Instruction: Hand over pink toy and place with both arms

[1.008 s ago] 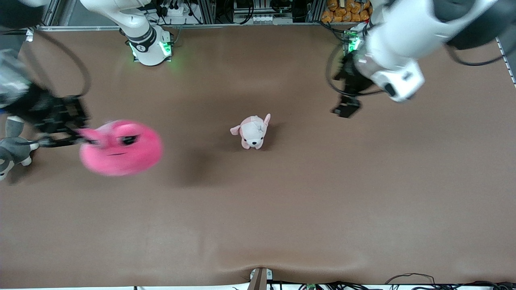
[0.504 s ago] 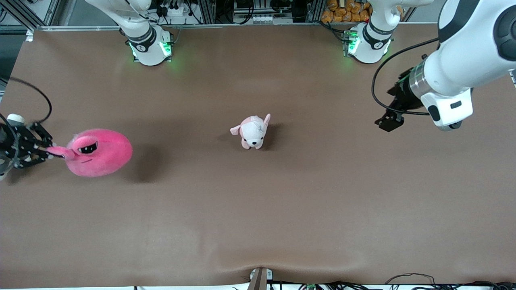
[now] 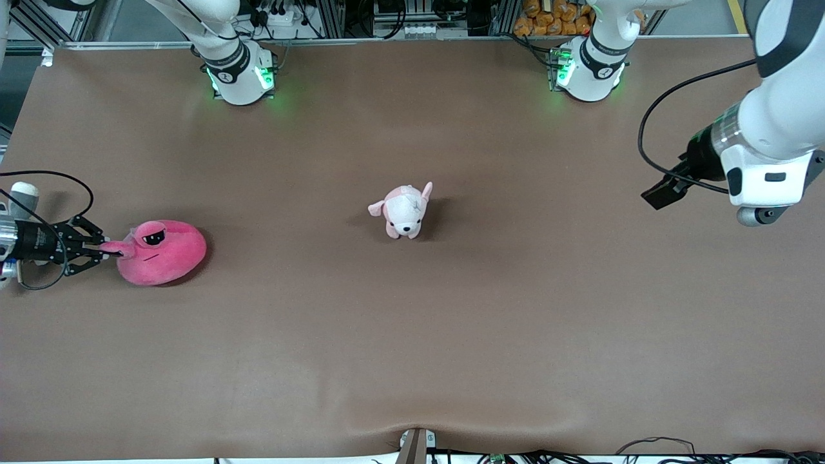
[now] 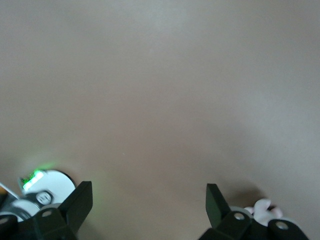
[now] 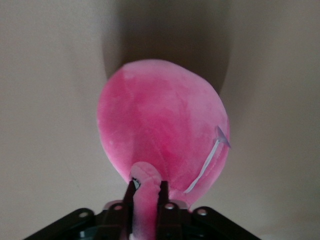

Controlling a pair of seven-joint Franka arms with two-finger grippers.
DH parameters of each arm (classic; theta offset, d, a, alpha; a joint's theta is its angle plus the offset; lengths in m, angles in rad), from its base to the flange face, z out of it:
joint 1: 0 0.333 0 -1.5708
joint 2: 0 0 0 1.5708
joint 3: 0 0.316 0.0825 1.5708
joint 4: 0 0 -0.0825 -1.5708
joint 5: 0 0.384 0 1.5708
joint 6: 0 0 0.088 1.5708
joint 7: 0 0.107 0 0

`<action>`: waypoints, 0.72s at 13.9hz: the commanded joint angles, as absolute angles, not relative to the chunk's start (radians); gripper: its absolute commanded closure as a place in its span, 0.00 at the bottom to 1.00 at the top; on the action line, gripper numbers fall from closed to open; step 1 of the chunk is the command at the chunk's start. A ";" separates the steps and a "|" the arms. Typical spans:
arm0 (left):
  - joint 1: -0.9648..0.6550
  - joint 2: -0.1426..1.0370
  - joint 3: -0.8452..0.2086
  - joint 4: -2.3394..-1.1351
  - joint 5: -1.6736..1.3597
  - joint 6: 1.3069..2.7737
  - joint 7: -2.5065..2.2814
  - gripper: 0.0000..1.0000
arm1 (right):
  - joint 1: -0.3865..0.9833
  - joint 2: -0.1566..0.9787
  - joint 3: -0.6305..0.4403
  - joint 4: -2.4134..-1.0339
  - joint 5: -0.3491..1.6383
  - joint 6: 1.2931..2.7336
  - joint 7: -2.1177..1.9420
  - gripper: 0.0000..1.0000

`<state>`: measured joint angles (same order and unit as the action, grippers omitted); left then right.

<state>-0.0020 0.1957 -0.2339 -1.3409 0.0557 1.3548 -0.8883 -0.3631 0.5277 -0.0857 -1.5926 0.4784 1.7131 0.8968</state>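
Observation:
The pink toy (image 3: 161,252), a hot-pink round plush with sleepy black eyes, rests on the brown table at the right arm's end. My right gripper (image 3: 106,248) is shut on a small flap that sticks out of the toy's side. In the right wrist view the toy (image 5: 162,127) fills the middle and the flap (image 5: 145,195) is pinched between the two black fingers. My left gripper (image 3: 657,191) hangs open and empty over the left arm's end of the table. In the left wrist view its fingers (image 4: 80,202) stand wide apart over bare table.
A small pale pink-and-white puppy plush (image 3: 403,211) stands in the middle of the table. The two arm bases (image 3: 240,76) (image 3: 588,67) stand along the table's edge farthest from the front camera. Cables run along the table's nearest edge.
My right gripper has carried the pink toy toward the right arm's end of the table and down onto it. My left arm has drawn back toward its own end of the table.

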 commanded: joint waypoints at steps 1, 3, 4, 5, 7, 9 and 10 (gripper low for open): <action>0.009 0.172 -0.239 -1.341 0.097 1.339 -0.734 0.00 | -0.373 0.499 -0.063 -1.530 0.489 1.663 0.870 0.00; 0.058 0.141 -0.242 -1.347 0.098 1.329 -0.600 0.00 | -0.345 0.497 -0.061 -1.351 0.483 1.521 0.876 0.00; 0.067 0.138 -0.238 -1.348 0.097 1.325 -0.542 0.00 | -0.318 0.495 -0.060 -1.275 0.483 1.459 0.876 0.00; 0.084 0.137 -0.230 -1.348 0.097 1.325 -0.484 0.00 | -0.286 0.491 -0.063 -1.196 0.479 1.407 0.876 0.00; 0.101 0.108 -0.229 -1.373 0.097 1.325 -0.354 0.00 | -0.192 0.451 -0.064 -1.100 0.389 1.335 0.873 0.00; 0.142 0.069 -0.229 -1.414 0.083 1.328 -0.286 0.00 | -0.105 0.379 -0.063 -1.092 0.283 1.325 0.835 0.00; 0.147 0.042 -0.229 -1.446 0.080 1.333 -0.246 0.00 | -0.089 0.347 -0.061 -1.092 0.264 1.287 0.763 0.00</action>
